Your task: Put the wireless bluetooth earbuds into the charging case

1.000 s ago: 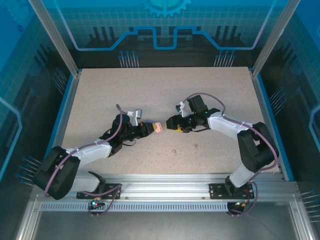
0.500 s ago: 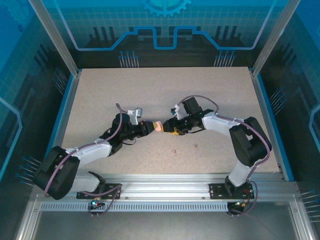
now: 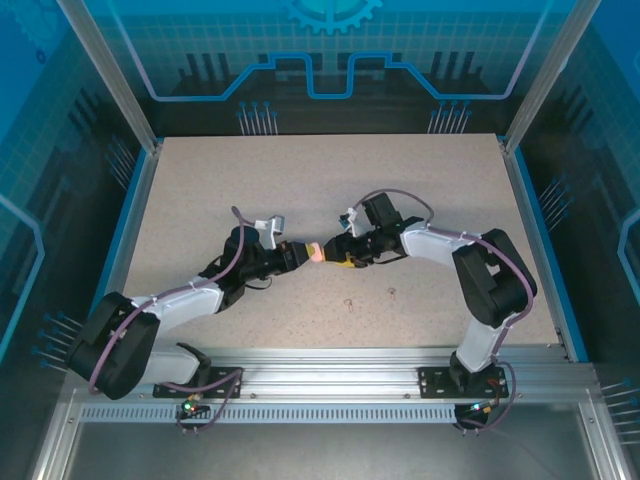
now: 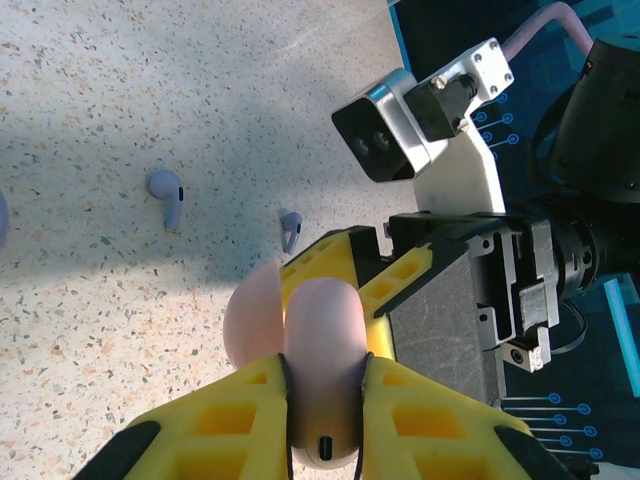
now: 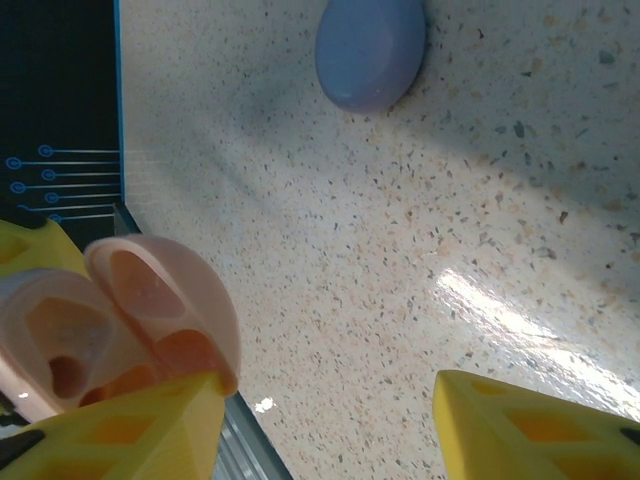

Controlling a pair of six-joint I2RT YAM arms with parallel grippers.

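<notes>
Earbuds [image 4: 167,195] lie loose on the bench [image 4: 100,80], apart from the pink case [image 4: 322,320]. The left claw [image 4: 323,368] grips that case, lid open. The right claw [image 3: 333,256], jaws apart and empty, has moved up against it, perhaps to steady the lid.

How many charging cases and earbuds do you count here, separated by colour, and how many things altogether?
Pink charging case: 1
Lavender charging case: 1
Lavender earbuds: 2
Pink earbuds: 2
Total: 6
</notes>
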